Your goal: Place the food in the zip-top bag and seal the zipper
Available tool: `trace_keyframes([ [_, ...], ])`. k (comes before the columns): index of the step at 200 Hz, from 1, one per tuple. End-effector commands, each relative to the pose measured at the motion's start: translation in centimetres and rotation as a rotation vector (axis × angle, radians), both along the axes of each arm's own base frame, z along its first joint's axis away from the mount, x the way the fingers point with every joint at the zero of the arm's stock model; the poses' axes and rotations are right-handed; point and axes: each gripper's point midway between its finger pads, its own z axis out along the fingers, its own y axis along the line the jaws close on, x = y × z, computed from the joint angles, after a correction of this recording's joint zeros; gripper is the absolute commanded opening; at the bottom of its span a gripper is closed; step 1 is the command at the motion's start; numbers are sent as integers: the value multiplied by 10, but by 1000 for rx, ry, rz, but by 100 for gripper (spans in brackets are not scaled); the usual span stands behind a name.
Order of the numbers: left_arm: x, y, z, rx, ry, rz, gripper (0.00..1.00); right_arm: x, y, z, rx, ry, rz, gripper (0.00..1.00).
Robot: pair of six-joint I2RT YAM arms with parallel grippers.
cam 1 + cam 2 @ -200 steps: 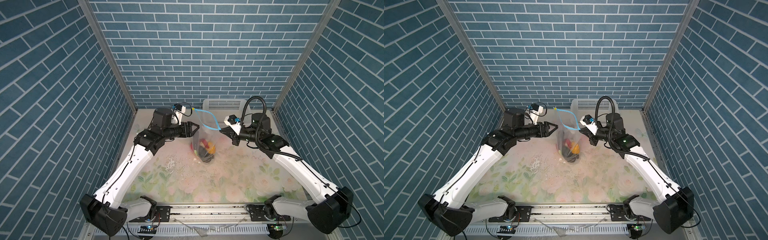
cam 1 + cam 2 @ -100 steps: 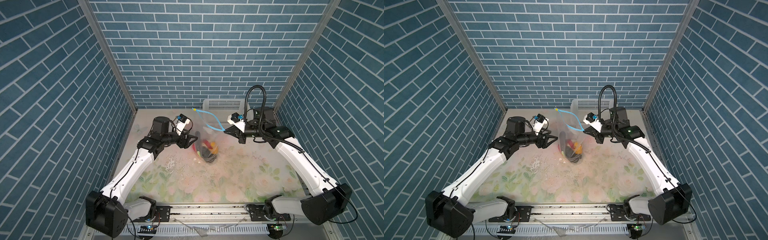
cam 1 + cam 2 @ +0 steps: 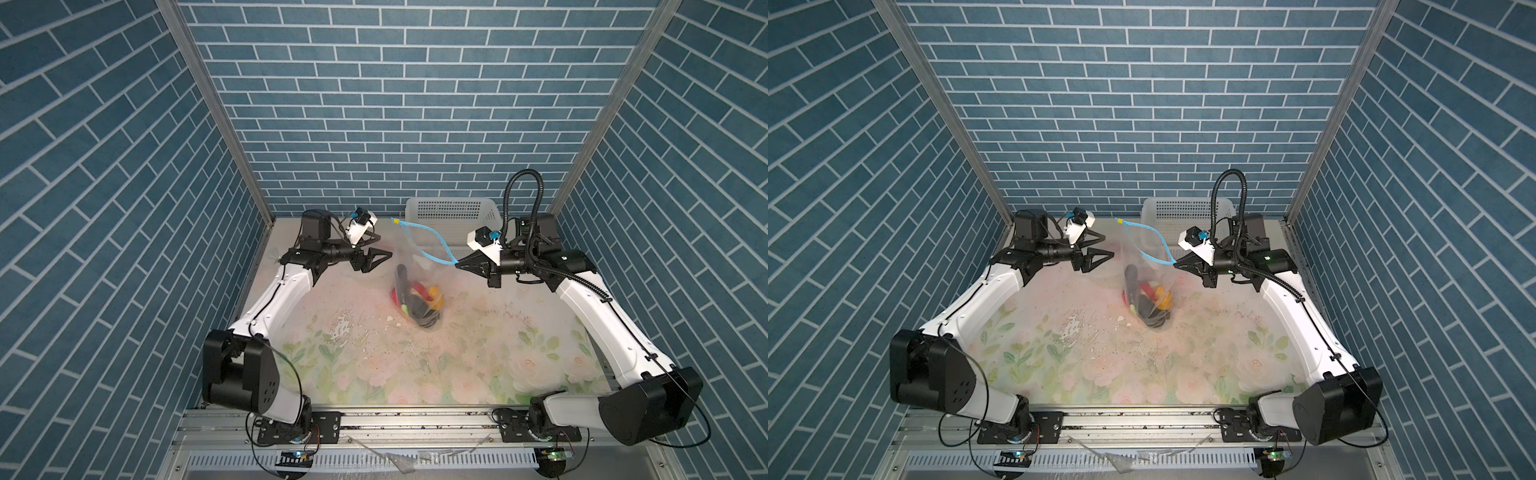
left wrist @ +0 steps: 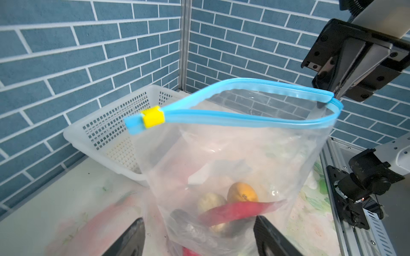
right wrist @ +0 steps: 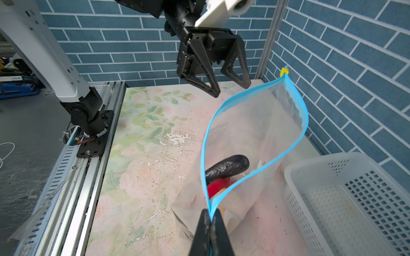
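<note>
The clear zip-top bag hangs upright near the back middle in both top views, its bottom resting on the mat. The food lies inside: a dark aubergine, red chilli, orange fruit and cream lump. The light blue zipper gapes apart, with its yellow tab at the far end. My right gripper is shut on the zipper's near end. My left gripper stands open just left of the bag, holding nothing.
A white perforated basket stands against the back wall behind the bag, close to the right arm. The floral mat stretches toward the front. Brick walls close in on three sides, and a metal rail runs along the front.
My left gripper dipped beside the bag, its jaws spreading wider. The right gripper shifted slightly right, still pinching the zipper end.
</note>
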Motion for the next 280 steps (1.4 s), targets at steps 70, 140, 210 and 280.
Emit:
trace_keyframes([
  [70,30,-9,-10,-7,7,-145,80,-11,2,11,58,-50,103,0],
  [140,45,-20,0,-88,-33,-194,81,-6,3,9,55,-26,99,0],
  [210,32,-38,0,-82,-44,-277,81,-2,2,10,42,-33,82,0],
  [280,22,-37,4,-75,-30,-294,39,2,1,5,25,-27,63,0],
])
